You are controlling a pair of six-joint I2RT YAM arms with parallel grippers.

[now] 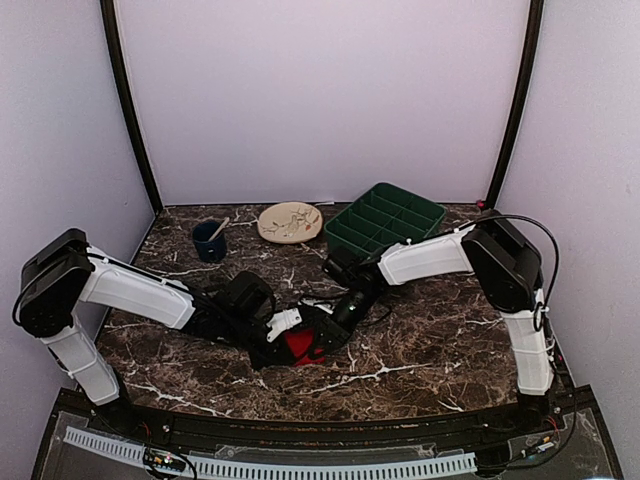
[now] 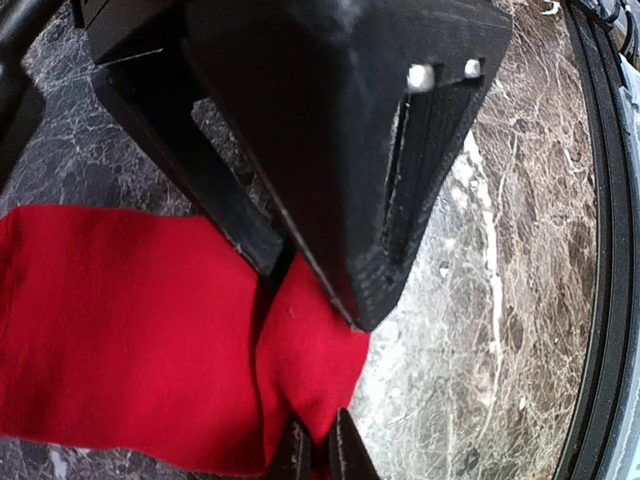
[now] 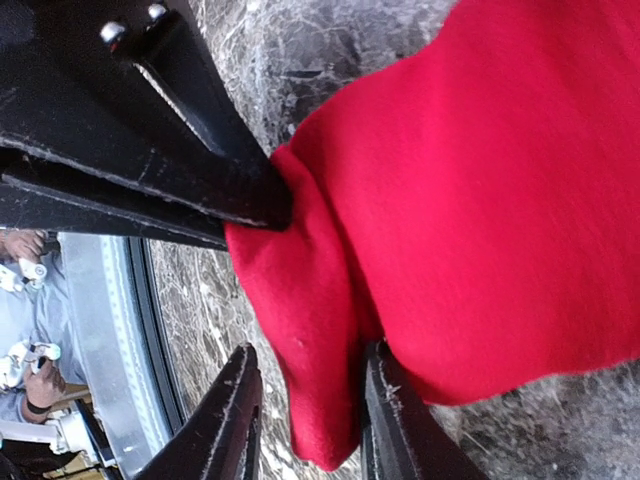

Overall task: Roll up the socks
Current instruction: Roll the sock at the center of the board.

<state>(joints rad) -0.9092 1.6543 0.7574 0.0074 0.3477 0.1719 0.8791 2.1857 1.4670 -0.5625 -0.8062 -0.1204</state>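
Near the front middle of the table (image 1: 430, 340), the socks (image 1: 298, 346) show only as a red patch, mostly covered by both wrists; one layer or two, I cannot tell. Closing on a thin edge, the left gripper (image 2: 320, 455) has its tips almost together. The right gripper (image 3: 315, 425) is opening around a thick fold. From that end, flat cloth runs lengthwise out of the left wrist's frame. Farther back stand a cup (image 1: 207, 245), plate (image 1: 266, 222) and green tray (image 1: 395, 215).

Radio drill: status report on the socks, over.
Left gripper shut on edge of bright red soft fabric socks. Right gripper opening around same edge. Socks flat, not rolled. No obstruction seen.
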